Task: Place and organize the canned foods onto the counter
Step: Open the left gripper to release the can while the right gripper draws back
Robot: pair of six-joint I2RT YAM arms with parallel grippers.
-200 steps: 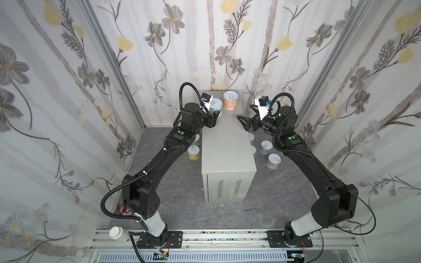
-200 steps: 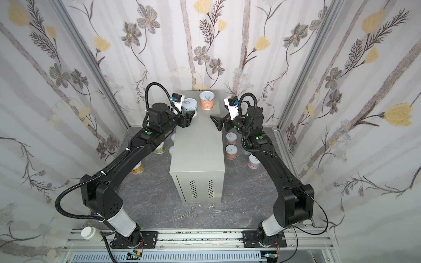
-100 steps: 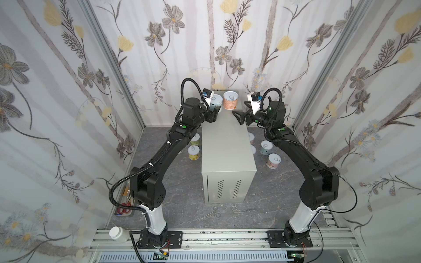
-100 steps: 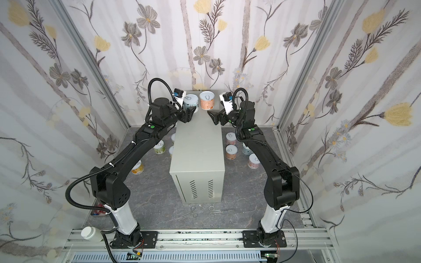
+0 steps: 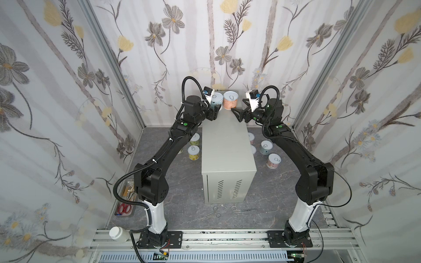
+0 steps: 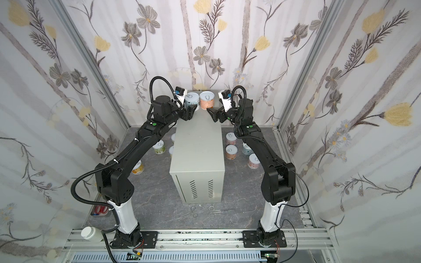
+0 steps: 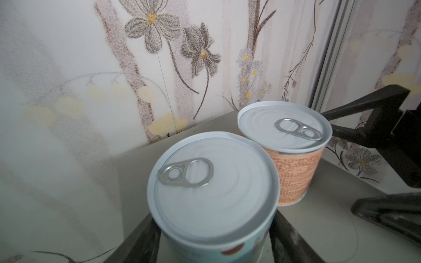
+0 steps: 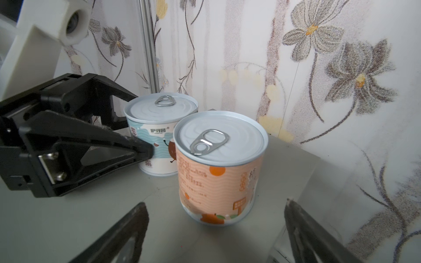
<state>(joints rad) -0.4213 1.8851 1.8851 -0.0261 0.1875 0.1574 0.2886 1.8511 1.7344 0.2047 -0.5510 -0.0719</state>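
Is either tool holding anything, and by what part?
Left tool clasps the blue can by its sides as it stands on the counter. Right tool is open and empty.

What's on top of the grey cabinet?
Two upright tins, far end: a light-blue tin, flanked by the left end effector, beside an orange tin. Whether they touch is hidden.

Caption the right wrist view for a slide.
Orange can and light-blue can side by side on the counter; left gripper flanks the blue one, right gripper open.
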